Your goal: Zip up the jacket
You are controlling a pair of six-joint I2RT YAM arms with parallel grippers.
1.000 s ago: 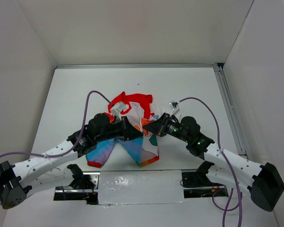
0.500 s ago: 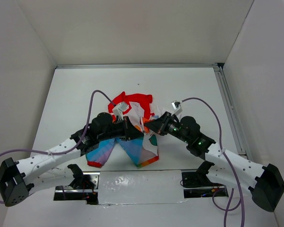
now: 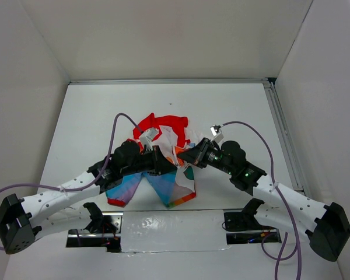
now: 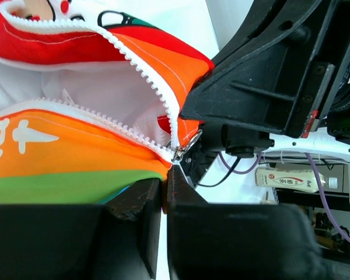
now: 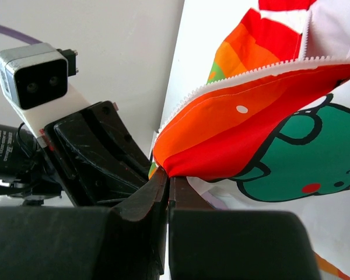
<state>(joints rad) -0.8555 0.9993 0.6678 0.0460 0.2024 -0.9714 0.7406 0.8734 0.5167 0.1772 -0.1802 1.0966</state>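
Note:
The jacket (image 3: 170, 188) lies crumpled mid-table, red collar (image 3: 163, 123) at the far side, rainbow panels toward me. My left gripper (image 3: 170, 165) is shut on the jacket's orange edge just below the metal zipper slider (image 4: 184, 148), where the two white tooth rows (image 4: 146, 70) meet; above the slider the zip stands open. My right gripper (image 3: 182, 156) is shut on the red-orange fabric (image 5: 251, 122) of the other front panel, right against the left gripper. In the left wrist view the left gripper (image 4: 165, 182) pinches fabric. In the right wrist view the right gripper (image 5: 168, 179) does the same.
A shiny metal plate (image 3: 163, 224) spans the near edge between the arm bases. A metal rail (image 3: 280, 128) runs along the table's right side. White walls enclose the table on three sides. Purple cables (image 3: 119, 116) loop over both arms.
Both grippers have kept their hold. The left arm has edged slightly down, and the lower rainbow panel has stayed in place.

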